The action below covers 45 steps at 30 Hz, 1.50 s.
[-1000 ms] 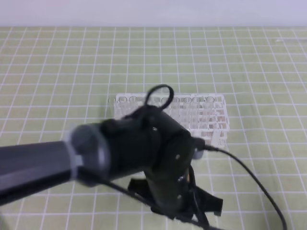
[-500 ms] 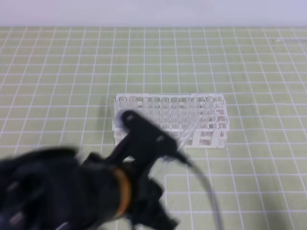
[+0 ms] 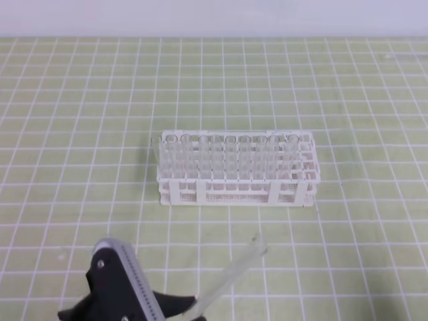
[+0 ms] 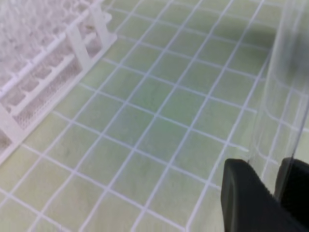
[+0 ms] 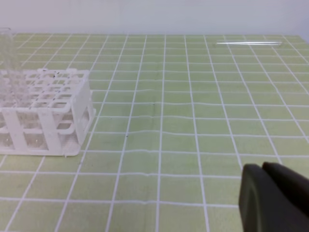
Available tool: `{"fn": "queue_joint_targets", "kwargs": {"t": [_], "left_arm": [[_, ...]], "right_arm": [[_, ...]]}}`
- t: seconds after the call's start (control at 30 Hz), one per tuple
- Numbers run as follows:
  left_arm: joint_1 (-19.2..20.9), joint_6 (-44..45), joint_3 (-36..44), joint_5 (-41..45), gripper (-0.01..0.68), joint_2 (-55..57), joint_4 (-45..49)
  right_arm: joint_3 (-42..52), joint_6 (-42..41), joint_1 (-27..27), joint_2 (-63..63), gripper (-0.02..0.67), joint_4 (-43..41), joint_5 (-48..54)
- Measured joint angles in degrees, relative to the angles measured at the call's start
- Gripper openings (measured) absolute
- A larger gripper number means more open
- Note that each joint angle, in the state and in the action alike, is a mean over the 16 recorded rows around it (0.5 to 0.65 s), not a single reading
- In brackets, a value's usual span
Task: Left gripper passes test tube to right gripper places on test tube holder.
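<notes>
Arm withdrawn, test tube holder [image 3: 237, 167] unblocked; left tool [image 3: 175, 309] grasping test tube [image 3: 231, 274]; right tool [image 5: 263, 169] clenched.

Under my fingers lies a green mat [image 3: 80, 134] ruled in white squares. The white test tube holder [image 3: 235, 188] stands near its middle, long side facing me. A loose clear tube [image 5: 248, 43] lies flat near the far edge.

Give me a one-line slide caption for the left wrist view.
Left claw grips a clear test tube above the green grid mat, rack at left.
</notes>
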Motion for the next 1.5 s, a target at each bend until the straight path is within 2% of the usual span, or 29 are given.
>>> {"fn": "queue_joint_targets", "kwargs": {"t": [0.43,0.73,0.83,1.23,1.33,1.5], "left_arm": [[0.35,-1.17,2.77,-5.09,0.135,-0.78,1.74],[3.28,-2.1,2.97,-8.92,0.135,-0.77,1.75],[4.43,-2.21,3.03,-10.14,0.135,-0.69,1.73],[6.21,-2.38,3.1,-16.37,0.135,4.34,1.26],[6.22,-2.4,3.11,-19.21,0.134,6.65,0.98],[6.23,-2.29,3.13,-24.4,0.134,10.49,0.51]], "right_arm": [[0.0,0.23,0.0,0.03,-0.018,0.0,0.0],[0.0,0.37,0.0,0.03,-0.018,2.67,-0.91],[-0.01,0.64,0.0,0.03,-0.018,10.44,-2.35],[-0.04,0.15,0.0,0.03,-0.018,56.53,-9.24],[-0.04,-1.5,0.0,0.03,-0.018,61.73,-8.3],[-0.04,-5.56,0.0,0.03,-0.018,61.35,-5.7]]}}
